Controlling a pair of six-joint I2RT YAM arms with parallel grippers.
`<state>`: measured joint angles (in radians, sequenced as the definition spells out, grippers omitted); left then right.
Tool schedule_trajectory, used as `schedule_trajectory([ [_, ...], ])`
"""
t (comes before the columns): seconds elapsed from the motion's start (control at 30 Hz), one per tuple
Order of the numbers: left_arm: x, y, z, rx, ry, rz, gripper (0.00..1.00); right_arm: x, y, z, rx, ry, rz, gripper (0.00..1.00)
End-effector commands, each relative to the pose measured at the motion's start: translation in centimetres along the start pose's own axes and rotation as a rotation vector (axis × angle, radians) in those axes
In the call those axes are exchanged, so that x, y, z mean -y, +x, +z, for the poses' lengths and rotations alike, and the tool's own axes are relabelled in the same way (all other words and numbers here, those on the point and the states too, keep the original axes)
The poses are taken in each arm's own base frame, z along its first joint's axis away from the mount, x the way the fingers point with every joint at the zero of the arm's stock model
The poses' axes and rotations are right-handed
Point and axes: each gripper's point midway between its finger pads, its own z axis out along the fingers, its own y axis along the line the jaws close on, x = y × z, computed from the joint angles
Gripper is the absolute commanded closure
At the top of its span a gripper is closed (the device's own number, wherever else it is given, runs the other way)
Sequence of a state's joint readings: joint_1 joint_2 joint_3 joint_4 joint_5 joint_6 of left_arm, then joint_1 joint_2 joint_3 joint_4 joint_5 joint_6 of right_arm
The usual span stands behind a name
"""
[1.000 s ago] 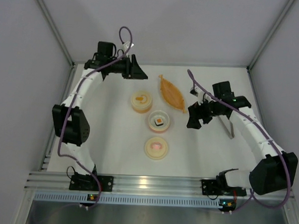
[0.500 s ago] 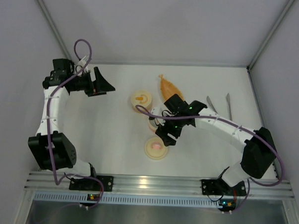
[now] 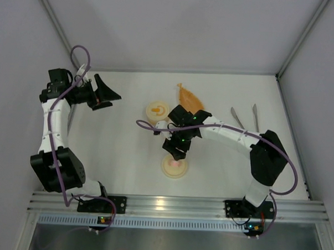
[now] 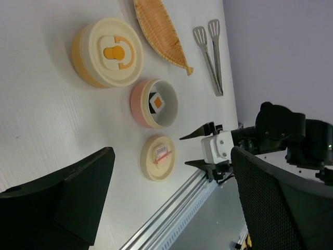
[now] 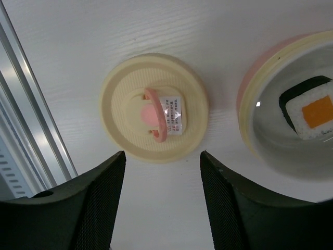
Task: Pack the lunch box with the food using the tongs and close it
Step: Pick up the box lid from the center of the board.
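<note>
The tongs (image 3: 244, 118) (image 4: 210, 51) lie on the table at the right, apart from both grippers. A white roll with a dark rim and orange centre (image 5: 310, 111) (image 4: 157, 102), one piece of the food, sits inside the open pink lunch box bowl (image 5: 248, 94) (image 4: 139, 104). Its cream lid with a pink handle (image 5: 154, 114) (image 3: 175, 166) (image 4: 157, 157) lies flat beside the bowl. My right gripper (image 5: 162, 154) (image 3: 176, 152) hovers open just above the lid and bowl, empty. My left gripper (image 3: 114, 100) (image 4: 171, 151) is wide open and empty at the far left.
A closed orange container with a cream lid (image 3: 157, 111) (image 4: 106, 51) stands behind the bowl. An orange boat-shaped dish (image 3: 191, 98) (image 4: 161, 31) lies at the back centre. The metal rail (image 5: 21, 120) runs along the near edge. Enclosure walls stand close on three sides.
My right gripper has swung left from beside the tongs to above the lid, its jaws narrowing. My left arm has pulled away from the back centre to the far left and opened wide.
</note>
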<state>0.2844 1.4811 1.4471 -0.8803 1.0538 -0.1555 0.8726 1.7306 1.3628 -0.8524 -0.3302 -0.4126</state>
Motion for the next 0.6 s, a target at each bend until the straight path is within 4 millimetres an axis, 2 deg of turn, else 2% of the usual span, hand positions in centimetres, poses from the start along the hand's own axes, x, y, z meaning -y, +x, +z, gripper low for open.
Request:
schedule_trajectory([
  [0.0, 0.4, -2.8, -2.0, 0.107, 0.02, -0.018, 0.02, 0.3, -2.5, 0.9, 0.055, 0.027, 0.023, 0.42],
  [0.1, -0.3, -3.8, -2.7, 0.139, 0.035, -0.055, 0.02, 0.0, -2.4, 1.6, 0.054, 0.017, 0.02, 0.44],
  [0.2, -0.9, -4.0, -2.9, 0.138, 0.038, -0.071, 0.02, -0.2, -2.1, 2.4, 0.041, 0.02, -0.003, 0.44],
  [0.43, -1.9, -3.7, -2.8, 0.132, 0.019, -0.074, 0.02, -0.7, -2.0, 3.8, 0.021, 0.01, -0.026, 0.44],
  [0.57, -2.3, -3.5, -2.8, 0.127, 0.012, -0.083, 0.02, -1.5, -1.3, 4.8, -0.003, -0.01, -0.043, 0.44],
])
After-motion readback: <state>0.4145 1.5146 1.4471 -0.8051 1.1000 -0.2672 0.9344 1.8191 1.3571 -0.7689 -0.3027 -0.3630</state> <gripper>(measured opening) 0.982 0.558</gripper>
